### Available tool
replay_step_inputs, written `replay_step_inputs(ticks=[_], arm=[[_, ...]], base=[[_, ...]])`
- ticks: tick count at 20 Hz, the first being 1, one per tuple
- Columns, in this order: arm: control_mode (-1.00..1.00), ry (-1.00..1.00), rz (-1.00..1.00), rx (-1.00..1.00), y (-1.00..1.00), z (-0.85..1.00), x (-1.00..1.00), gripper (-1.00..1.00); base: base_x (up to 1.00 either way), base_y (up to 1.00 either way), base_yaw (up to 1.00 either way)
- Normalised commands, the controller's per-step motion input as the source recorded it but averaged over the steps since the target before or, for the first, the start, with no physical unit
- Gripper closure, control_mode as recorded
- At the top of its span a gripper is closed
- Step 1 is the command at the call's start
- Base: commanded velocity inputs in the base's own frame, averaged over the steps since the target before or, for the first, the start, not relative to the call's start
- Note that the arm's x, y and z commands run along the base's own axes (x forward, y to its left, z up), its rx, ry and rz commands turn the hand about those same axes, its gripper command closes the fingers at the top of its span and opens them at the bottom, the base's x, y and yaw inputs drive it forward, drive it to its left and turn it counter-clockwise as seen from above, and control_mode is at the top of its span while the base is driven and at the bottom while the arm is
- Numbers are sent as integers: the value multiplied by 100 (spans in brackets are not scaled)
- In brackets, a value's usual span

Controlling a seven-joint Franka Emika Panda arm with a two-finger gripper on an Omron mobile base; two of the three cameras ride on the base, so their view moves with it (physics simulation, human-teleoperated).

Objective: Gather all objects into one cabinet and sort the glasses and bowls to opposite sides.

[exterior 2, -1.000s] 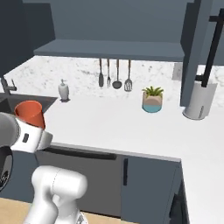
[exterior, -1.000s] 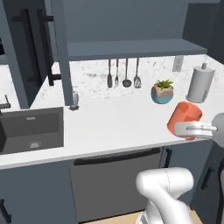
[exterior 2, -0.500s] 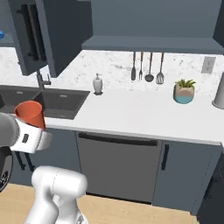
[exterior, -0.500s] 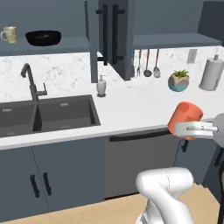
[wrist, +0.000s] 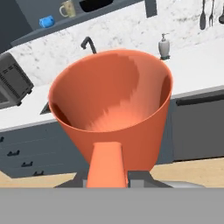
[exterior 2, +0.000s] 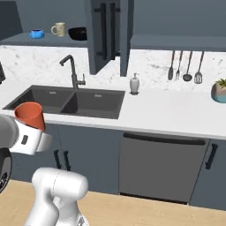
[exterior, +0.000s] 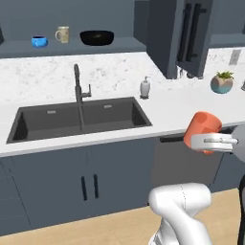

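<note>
Base has driven left along the counter (exterior: 167,107): over the last second the view has swept from the utensil rail and plant to the sink (exterior: 79,119) and the open cabinet (exterior: 72,45) above it. Things on the counter have not moved; only the cameras have.

The shelf now in view carries the blue bowl (exterior: 39,41), beige mug (exterior: 62,34) and black bowl (exterior: 96,37), in that order from the left. Judgement: this is the gathering cabinet, and the orange cup (exterior: 203,130) is the last piece outstanding.

The pincer (exterior: 210,142) stays clamped on the orange cup. The arm is held low and tucked in front of the counter edge, cup tilted, well short of the shelf.
</note>
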Motion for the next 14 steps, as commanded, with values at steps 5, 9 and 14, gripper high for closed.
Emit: replay_step_inputs(ticks=[5, 9, 14], arm=[[100, 0, 0, 0, 0, 0, 0, 100], [100, 0, 0, 0, 0, 0, 0, 100], [100, 0, 0, 0, 0, 0, 0, 100]], base=[[0, 93, -1], [0, 79, -5], [17, 50, -7]])
